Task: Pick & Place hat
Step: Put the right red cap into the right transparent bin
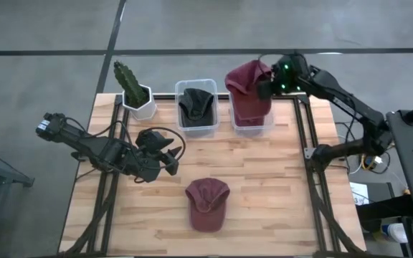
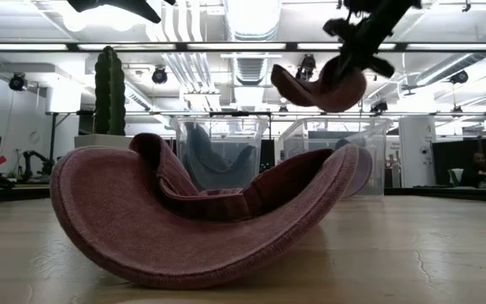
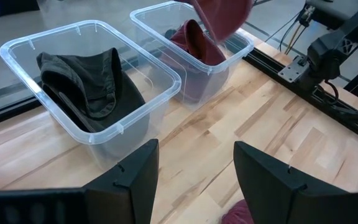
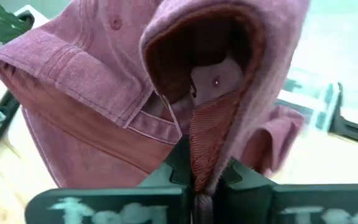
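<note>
A dark red cap [image 1: 248, 80] hangs from my right gripper [image 1: 265, 87], held above the right clear bin [image 1: 252, 117], which holds another red cap [image 3: 194, 43]. In the low view the held cap [image 2: 319, 84] hangs high. A second loose red cap [image 1: 207, 203] lies on the table near the front, crown down with its brim curled up [image 2: 201, 211]. My left gripper [image 1: 169, 160] hovers open over the table's left middle, touching nothing. The left clear bin [image 1: 196, 106] holds a dark olive cap [image 3: 89, 81]. My right gripper is shut on the held cap's rear strap and folded edge [image 4: 204, 149], pinched between the two fingers. The cap is lifted clear and droops away from the fingers, crown [image 4: 98, 68] slack above the right bin.
A potted cactus [image 1: 133, 89] in a white pot stands at the far left corner. Black rails run along the table's left and right sides [image 1: 307, 154]. Bare wood lies between the bins and the front cap.
</note>
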You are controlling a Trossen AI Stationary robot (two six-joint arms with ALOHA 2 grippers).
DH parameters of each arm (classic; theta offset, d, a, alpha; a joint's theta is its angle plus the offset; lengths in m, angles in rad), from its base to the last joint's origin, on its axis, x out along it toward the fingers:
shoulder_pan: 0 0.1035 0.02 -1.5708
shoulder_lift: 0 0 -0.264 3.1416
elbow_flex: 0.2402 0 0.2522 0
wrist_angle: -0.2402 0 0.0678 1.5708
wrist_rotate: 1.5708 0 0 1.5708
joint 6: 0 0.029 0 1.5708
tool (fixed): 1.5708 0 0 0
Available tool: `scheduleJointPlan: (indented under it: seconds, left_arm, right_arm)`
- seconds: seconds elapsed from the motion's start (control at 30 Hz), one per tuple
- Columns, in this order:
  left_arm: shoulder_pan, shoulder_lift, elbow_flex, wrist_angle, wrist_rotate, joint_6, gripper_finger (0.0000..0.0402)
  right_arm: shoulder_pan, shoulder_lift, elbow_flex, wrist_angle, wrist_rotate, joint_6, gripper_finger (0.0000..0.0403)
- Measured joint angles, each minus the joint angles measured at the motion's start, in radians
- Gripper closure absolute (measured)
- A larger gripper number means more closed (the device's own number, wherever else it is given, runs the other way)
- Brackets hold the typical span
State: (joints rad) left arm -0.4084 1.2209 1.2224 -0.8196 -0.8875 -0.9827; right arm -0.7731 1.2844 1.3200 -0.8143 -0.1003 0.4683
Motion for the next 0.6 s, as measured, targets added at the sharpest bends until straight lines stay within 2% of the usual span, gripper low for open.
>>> scheduleJointPlan:
  seconds: [0.13,0.6]
  left_arm:
    - [0.000,0.000,0.000,0.000,0.000,-0.008,0.0202]
    - [0.000,0.000,0.000,0.000,0.000,-0.016,0.0202]
  right_arm:
    - [-0.048,0.053,0.000,0.016,-0.054,-0.014,0.0394]
    - [-0.068,0.134,-0.013,-0.071,-0.056,-0.027,0.0394]
